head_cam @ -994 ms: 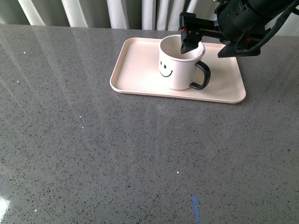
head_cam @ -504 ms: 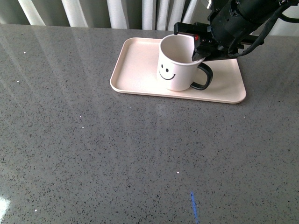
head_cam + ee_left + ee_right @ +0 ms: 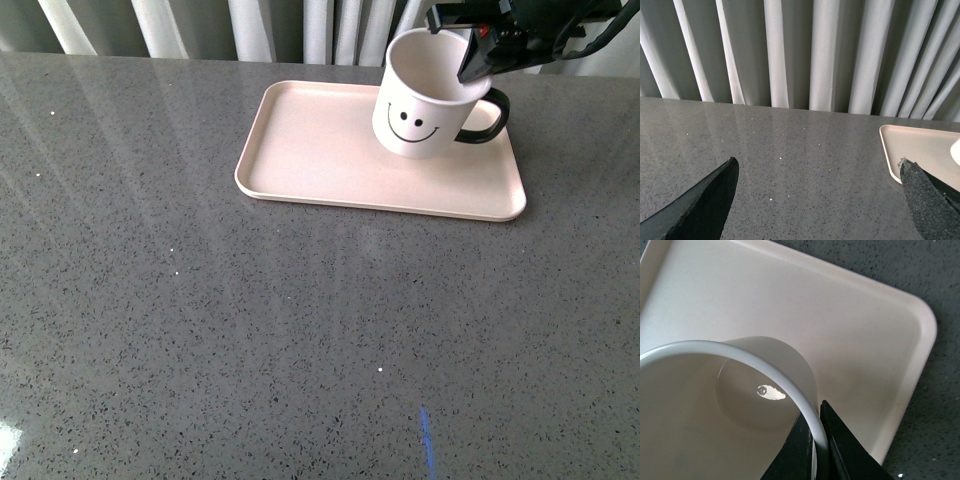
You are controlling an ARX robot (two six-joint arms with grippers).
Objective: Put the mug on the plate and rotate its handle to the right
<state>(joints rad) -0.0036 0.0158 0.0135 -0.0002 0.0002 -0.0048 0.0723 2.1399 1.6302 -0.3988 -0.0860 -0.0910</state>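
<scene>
The cream mug (image 3: pixel 425 105) with a black smiley face hangs tilted above the far right part of the pink-beige plate (image 3: pixel 310 140). Its black handle (image 3: pixel 487 115) points right. My right gripper (image 3: pixel 470 65) is shut on the mug's rim beside the handle. In the right wrist view one finger is inside the mug (image 3: pixel 715 405) and one outside, pinching the wall, with the plate (image 3: pixel 850 330) below. My left gripper (image 3: pixel 817 192) is open and empty over bare table, the plate's corner (image 3: pixel 912 147) beside one fingertip. The left arm is out of the front view.
The grey speckled table (image 3: pixel 250 320) spreads wide in front of the plate. Pale curtains (image 3: pixel 800 50) hang along the far edge. A short blue mark (image 3: pixel 428 440) lies near the front edge.
My right gripper closed on the mug's rim, lifted it off the plate and carried it up and to the right. The mug now tilts.
</scene>
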